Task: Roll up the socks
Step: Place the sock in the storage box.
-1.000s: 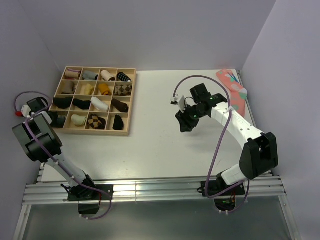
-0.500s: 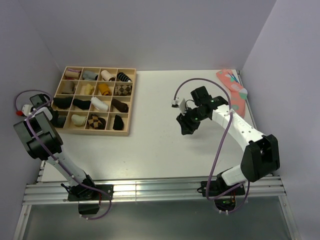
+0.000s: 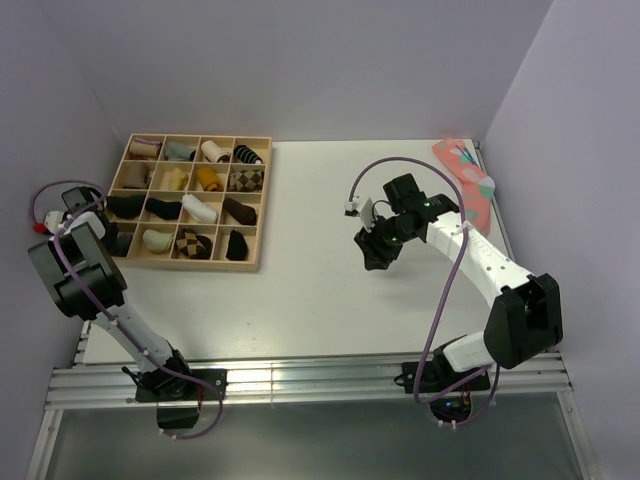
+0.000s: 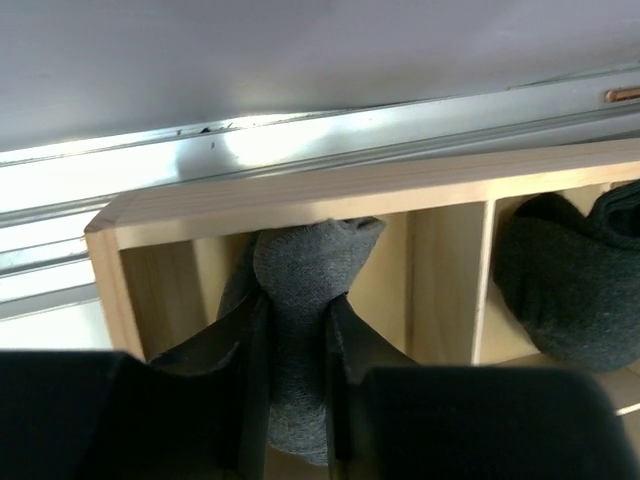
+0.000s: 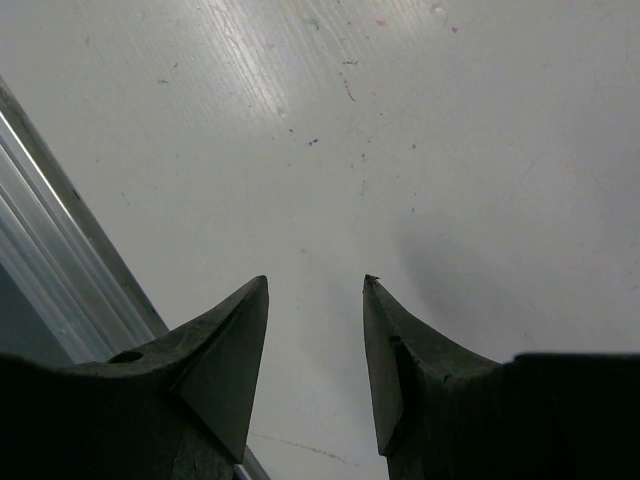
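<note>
Socks (image 4: 310, 262), rolled into a grey bundle, stand in the corner compartment of the tray (image 4: 300, 195), long axis running up the frame. They are apparently pinched by the left end effector (image 4: 295, 310). The right end effector (image 5: 315, 290) hangs parted and empty over the desk (image 5: 450, 120), well apart.

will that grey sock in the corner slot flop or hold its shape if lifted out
Probably soft, not stiff: the grey sock looks pinched narrower between the left fingers than above them. Its knit looks grippy, so slipping seems unlikely. Being only cloth, it may sag or loosen once lifted from the wooden tray.
</note>
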`<state>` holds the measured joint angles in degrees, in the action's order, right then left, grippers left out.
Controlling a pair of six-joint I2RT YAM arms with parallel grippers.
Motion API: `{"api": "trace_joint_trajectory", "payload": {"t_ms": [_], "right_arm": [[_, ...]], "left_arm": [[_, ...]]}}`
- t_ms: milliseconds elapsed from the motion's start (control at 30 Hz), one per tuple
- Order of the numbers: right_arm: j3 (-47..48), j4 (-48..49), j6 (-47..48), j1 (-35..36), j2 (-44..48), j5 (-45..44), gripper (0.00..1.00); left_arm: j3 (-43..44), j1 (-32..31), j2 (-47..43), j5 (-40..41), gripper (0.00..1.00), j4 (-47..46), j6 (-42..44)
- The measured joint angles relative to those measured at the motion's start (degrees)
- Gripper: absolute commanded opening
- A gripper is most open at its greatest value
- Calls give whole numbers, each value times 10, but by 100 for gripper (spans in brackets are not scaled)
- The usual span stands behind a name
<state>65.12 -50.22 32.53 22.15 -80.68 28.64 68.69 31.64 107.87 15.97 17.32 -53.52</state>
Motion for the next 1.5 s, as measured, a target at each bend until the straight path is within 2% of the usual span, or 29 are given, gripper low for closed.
{"api": "trace_joint_trajectory", "payload": {"t_ms": [300, 600, 1200, 1500], "right_arm": [[0, 0, 0, 0, 0, -6, 50], [0, 0, 0, 0, 0, -8, 50], [0, 0, 0, 0, -1, -13, 50], [0, 0, 0, 0, -2, -19, 50]], "left_arm": [[-8, 0, -16, -2, 36, 31, 2], [-7, 2, -28, -13, 41, 57, 3], [47, 2, -28, -15, 48, 175, -21], [51, 2, -30, -21, 52, 181, -25]]}}
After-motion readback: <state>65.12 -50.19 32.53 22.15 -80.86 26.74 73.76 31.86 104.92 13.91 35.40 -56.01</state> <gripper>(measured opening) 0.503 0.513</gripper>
